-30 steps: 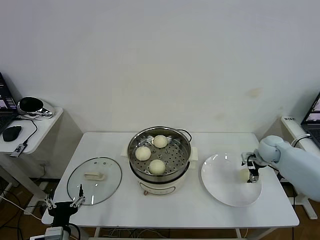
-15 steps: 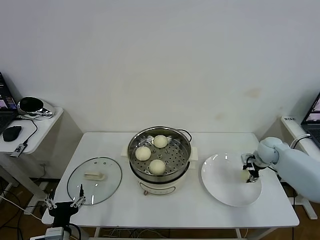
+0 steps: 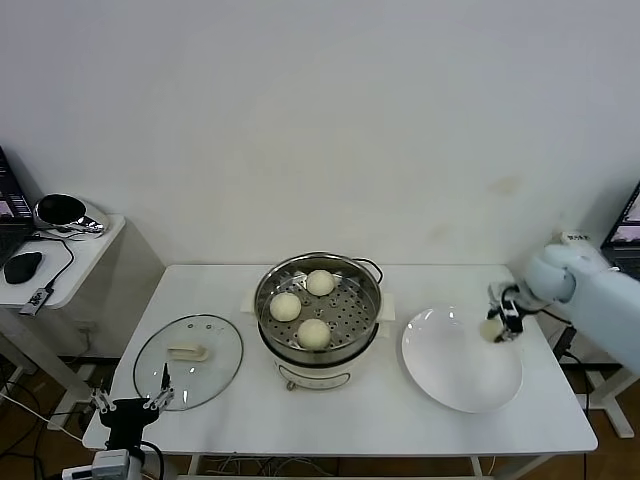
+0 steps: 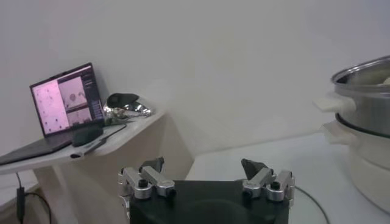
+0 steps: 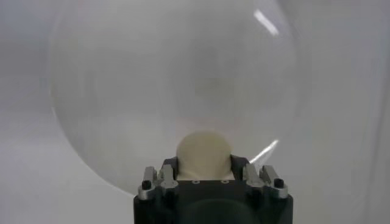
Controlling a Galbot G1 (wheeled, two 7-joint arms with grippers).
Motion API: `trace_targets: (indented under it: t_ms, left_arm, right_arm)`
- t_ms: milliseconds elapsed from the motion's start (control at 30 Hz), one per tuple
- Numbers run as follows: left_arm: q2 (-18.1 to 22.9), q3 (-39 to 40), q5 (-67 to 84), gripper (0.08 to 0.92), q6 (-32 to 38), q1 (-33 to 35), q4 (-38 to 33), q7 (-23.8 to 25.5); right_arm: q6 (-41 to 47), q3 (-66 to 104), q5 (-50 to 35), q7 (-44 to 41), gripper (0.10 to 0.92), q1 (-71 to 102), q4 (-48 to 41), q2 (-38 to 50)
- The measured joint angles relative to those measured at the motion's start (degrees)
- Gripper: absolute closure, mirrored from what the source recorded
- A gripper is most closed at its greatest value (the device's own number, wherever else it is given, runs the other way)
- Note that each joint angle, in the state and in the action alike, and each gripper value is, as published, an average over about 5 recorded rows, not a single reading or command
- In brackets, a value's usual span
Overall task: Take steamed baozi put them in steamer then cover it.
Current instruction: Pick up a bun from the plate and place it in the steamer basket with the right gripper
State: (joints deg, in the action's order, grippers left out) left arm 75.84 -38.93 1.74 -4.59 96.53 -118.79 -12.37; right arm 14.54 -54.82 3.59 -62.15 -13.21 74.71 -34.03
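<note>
Three cream-white baozi (image 3: 313,332) lie on the perforated tray of the shiny steamer (image 3: 366,283) at the table's middle. My right gripper (image 3: 497,322) is shut on another baozi (image 5: 203,154), held just above the right edge of the white plate (image 3: 450,375). In the right wrist view that bun sits between the fingers, with the plate (image 5: 122,109) below it. My left gripper (image 3: 133,401) hangs open at the table's front left corner, near the glass lid (image 3: 215,355). In the left wrist view its fingers (image 4: 152,166) stand wide apart with nothing between them.
The glass lid with a cream handle (image 3: 187,352) lies flat left of the steamer. A side table (image 3: 85,255) with a mouse and a headset stands far left. A laptop (image 4: 66,100) sits on it. Another stand is at the far right.
My right gripper has shut on the baozi on the plate and lifted it up and slightly to the right. The left arm has barely moved.
</note>
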Motion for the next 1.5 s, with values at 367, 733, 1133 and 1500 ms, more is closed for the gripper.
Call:
trace_targets:
  t_ms: [367, 733, 1133, 1500]
  left_arm:
    - [-0.08, 1.32, 0.01, 0.177, -0.32, -1.52, 0.95, 0.11]
    - [0.84, 0.74, 0.11, 0.177, 0.09, -1.84, 1.37, -0.06]
    - [1.17, 0.33, 0.27, 0.177, 0.94, -1.34, 1.32, -0.41]
    - [1.33, 0.42, 0.25, 0.177, 1.01, -1.30, 1.20, -0.43]
  right_arm:
    - [6.58, -17.09, -19.45, 3.77, 0.457, -23.20, 6.73, -9.33]
    - [17.01, -23.04, -33.68, 11.54, 0.448, -26.72, 5.93, -24.41]
    - [23.77, -25.44, -37.43, 15.97, 0.448, -22.24, 2.39, -32.29]
    - [25.83, -25.32, -36.23, 17.37, 0.448, -18.59, 0.63, -32.97]
